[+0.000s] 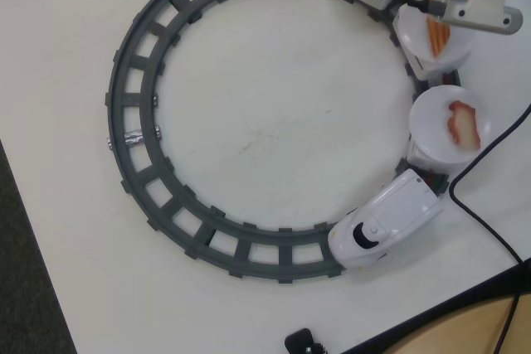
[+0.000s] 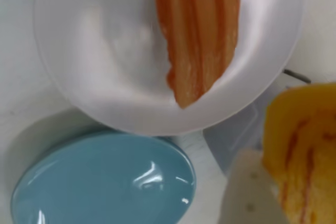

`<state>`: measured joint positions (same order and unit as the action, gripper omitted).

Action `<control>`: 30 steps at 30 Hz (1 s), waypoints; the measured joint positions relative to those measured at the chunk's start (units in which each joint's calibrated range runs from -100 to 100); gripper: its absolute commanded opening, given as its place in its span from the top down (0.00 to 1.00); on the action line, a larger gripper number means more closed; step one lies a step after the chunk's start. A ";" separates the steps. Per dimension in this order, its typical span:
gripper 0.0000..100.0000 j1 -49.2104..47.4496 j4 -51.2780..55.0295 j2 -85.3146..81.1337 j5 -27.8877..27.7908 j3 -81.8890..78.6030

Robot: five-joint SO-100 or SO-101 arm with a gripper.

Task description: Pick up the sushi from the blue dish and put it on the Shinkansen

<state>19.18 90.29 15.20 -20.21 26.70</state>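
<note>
I'm pinching the sushi [image 2: 302,145] in my pincer [image 2: 273,182] above the dish [image 2: 105,182], beside the train's [image 1: 383,223] plate [image 2: 94,51] where it belongs.

One train [image 1: 383,233] sits on one ring of track [image 1: 137,80], with three white plates [image 1: 440,120] behind it. One blue dish [image 2: 105,182] shows in the wrist view. Three sushi pieces: one orange-striped [image 2: 199,35], one red-and-white [image 1: 464,124], one yellow [image 2: 302,145].
</note>
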 measured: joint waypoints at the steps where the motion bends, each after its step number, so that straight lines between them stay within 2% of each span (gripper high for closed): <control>1: 0.97 0.39 0.00 0.17 0.00 0.00; 30: 0.97 0.47 -1.31 7.16 0.00 0.00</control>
<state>19.65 88.98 22.36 -20.21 26.70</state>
